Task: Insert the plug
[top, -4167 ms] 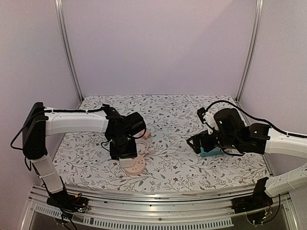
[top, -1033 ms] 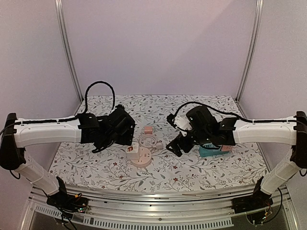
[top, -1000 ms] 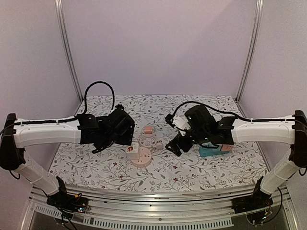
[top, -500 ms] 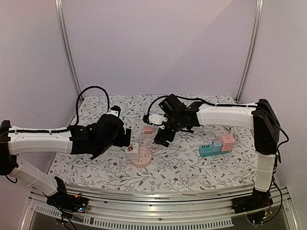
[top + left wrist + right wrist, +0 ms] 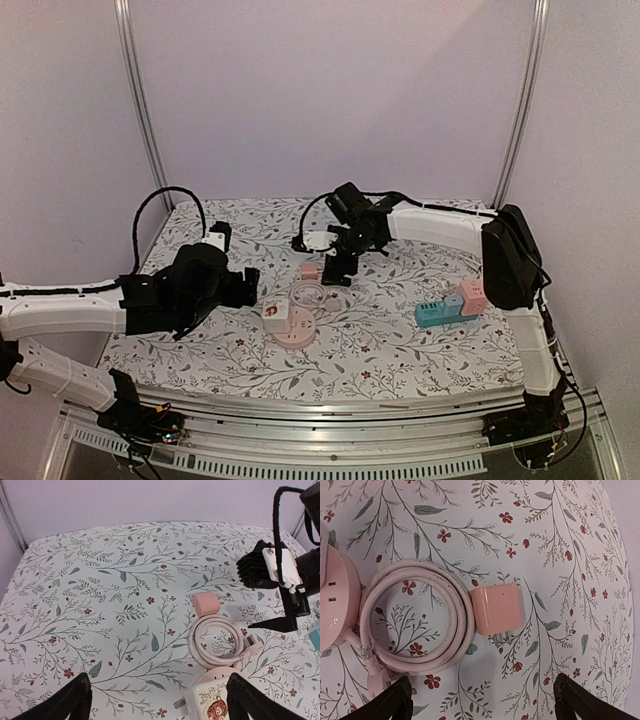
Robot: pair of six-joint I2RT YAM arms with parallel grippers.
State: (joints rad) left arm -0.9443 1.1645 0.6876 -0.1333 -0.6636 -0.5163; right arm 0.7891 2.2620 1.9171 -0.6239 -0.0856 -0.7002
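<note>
right gripper (image 5: pixel 335 272): fingers (image 5: pixel 390 700) spread wide with nothing between them, low over the floral table top (image 5: pixel 400 350)
pink plug (image 5: pixel 496 609): lay flat on the table just ahead of the right gripper's fingertips, within the span between the two fingers and untouched; its metal prongs pointed back toward that gripper
coiled pink cable (image 5: pixel 462 615): lay beside the plug, touching or nearly touching it, ahead of the right gripper and off toward its left-hand finger in the wrist view
left gripper (image 5: pixel 243 285): fingers (image 5: pixel 70 702) also stood wide apart, gripping nothing
round pink socket base (image 5: pixel 292 335): sat just ahead of the left gripper, near the finger on the right of its wrist view; the coil lay beyond it, and the plug beyond the coil
white cube adapter (image 5: pixel 212 702): stood on the socket base, a tiger print on its face
teal and pink power strip (image 5: pixel 450 305): well apart from both grippers, out past the right gripper's far side
</note>
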